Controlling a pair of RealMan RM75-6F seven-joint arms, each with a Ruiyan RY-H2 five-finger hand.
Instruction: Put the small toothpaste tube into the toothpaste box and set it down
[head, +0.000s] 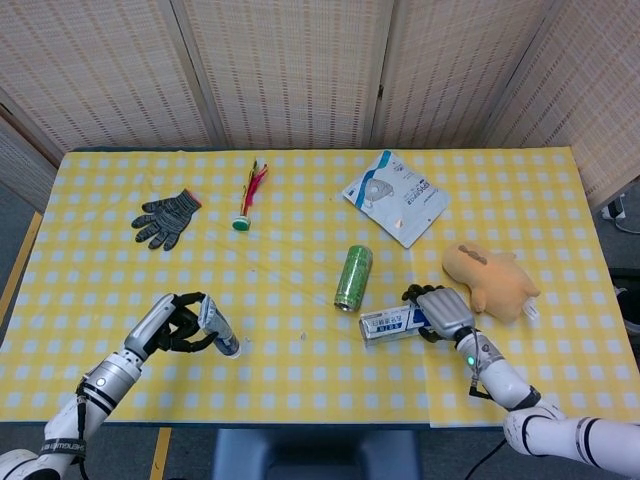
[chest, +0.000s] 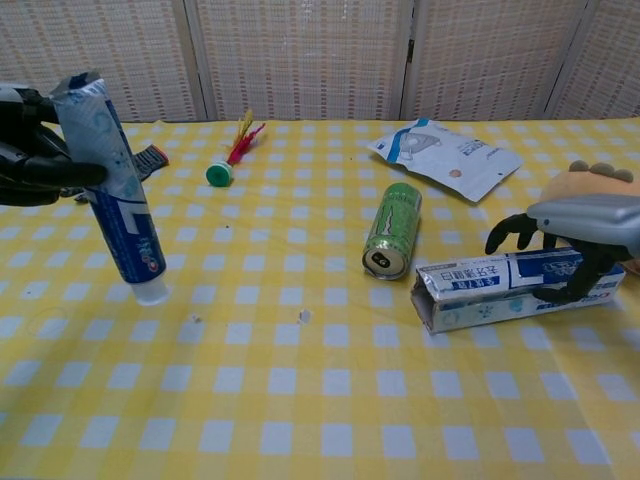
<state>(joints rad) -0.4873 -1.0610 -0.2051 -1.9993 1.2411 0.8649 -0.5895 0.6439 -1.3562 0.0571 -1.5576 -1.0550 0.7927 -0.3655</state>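
My left hand (head: 176, 322) (chest: 35, 160) grips the small blue-and-white toothpaste tube (head: 218, 328) (chest: 112, 190) by its crimped end, cap down and a little tilted, well above the cloth at the near left. The toothpaste box (head: 396, 322) (chest: 500, 288) lies flat at the near right, its open end facing left. My right hand (head: 440, 311) (chest: 575, 235) is over the box's right half with fingers curled down around it; the box still rests on the table.
A green can (head: 353, 277) (chest: 392, 230) lies just behind and left of the box. A tan plush toy (head: 490, 280) sits behind my right hand. Farther back are a mask packet (head: 396, 196), a shuttlecock (head: 248, 198) and a grey glove (head: 164, 217).
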